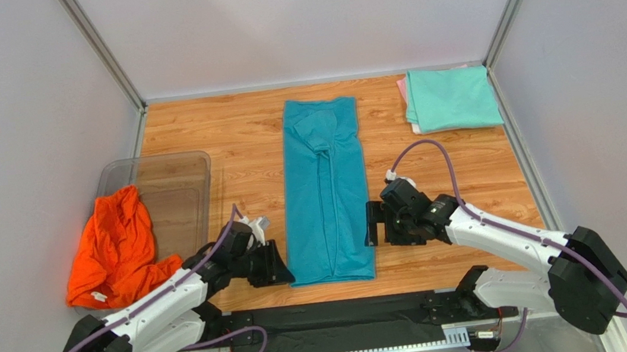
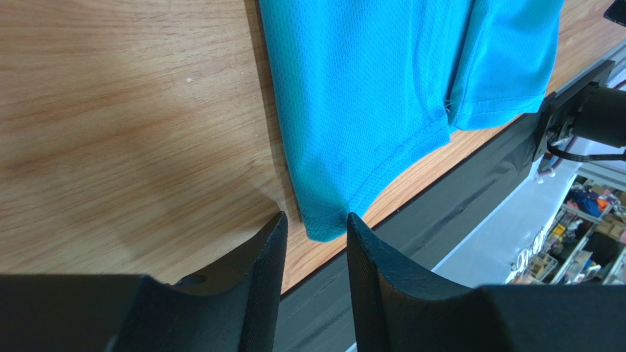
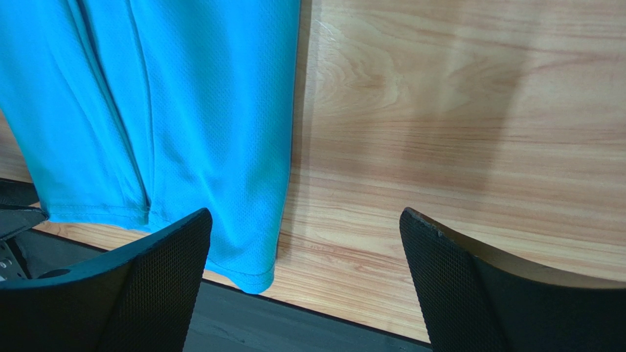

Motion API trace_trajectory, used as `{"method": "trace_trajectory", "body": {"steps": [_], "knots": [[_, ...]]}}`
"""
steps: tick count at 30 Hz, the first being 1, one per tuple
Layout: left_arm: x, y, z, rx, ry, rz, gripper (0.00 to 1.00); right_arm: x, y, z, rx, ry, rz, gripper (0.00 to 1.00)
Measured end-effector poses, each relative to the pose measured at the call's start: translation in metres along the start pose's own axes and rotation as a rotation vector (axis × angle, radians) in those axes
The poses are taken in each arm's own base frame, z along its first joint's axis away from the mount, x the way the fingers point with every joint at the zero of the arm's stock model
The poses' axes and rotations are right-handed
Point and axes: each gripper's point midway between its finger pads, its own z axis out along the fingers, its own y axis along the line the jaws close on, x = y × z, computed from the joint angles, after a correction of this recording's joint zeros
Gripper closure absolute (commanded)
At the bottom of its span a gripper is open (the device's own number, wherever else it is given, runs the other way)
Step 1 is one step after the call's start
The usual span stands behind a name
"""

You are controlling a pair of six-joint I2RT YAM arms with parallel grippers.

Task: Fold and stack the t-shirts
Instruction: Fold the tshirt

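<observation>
A teal-blue t-shirt point(image 1: 325, 188) lies folded into a long strip down the middle of the table. My left gripper point(image 1: 279, 265) sits at its near left corner. In the left wrist view the jaws point(image 2: 314, 220) stand narrowed with a gap, and the shirt's corner point(image 2: 323, 220) lies at the tips, not pinched. My right gripper point(image 1: 374, 222) is wide open beside the strip's right edge, and its wrist view shows the gripper point(image 3: 305, 216) empty next to the hem point(image 3: 253, 275). An orange t-shirt point(image 1: 114, 245) lies crumpled at the left. A folded mint green t-shirt point(image 1: 453, 98) rests on a pink one point(image 1: 403, 93).
A clear plastic tub point(image 1: 177, 170) stands at the left, with the orange shirt draped over its near side. A black rail point(image 1: 344, 320) runs along the table's near edge, just in front of the teal shirt's hem. Grey walls enclose the table.
</observation>
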Motion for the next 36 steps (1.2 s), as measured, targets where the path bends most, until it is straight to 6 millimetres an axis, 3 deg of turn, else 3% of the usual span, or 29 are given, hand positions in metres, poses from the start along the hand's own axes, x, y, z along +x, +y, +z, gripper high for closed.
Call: {"method": "trace_trajectory", "body": {"steps": [2,9,17,21,24,29,33,36], "knots": [[0.002,0.0,0.001,0.0,0.007,0.003,0.76,0.002,0.0,0.0,-0.001,0.003,0.0,0.0],[0.01,0.003,0.006,-0.017,0.046,0.01,1.0,0.008,0.0,0.002,0.002,0.017,-0.01,0.01],[0.01,0.004,0.003,-0.026,0.03,0.017,1.0,0.036,0.013,-0.003,-0.033,0.083,-0.109,0.12],[0.01,0.005,0.001,-0.022,0.011,0.022,1.0,0.052,0.015,-0.005,-0.032,0.125,-0.132,0.31],[0.011,0.007,0.0,-0.024,0.008,0.021,1.0,0.062,0.016,-0.003,-0.027,0.159,-0.135,0.39],[0.012,0.007,0.0,-0.024,0.008,0.013,1.0,0.078,0.021,0.003,-0.038,0.218,-0.138,0.44],[0.012,0.007,0.0,-0.023,0.008,0.007,1.0,0.084,0.025,0.01,-0.04,0.243,-0.131,0.72],[0.012,0.007,0.0,-0.022,0.006,0.004,1.0,0.088,0.026,0.012,-0.035,0.255,-0.125,0.83]]}}
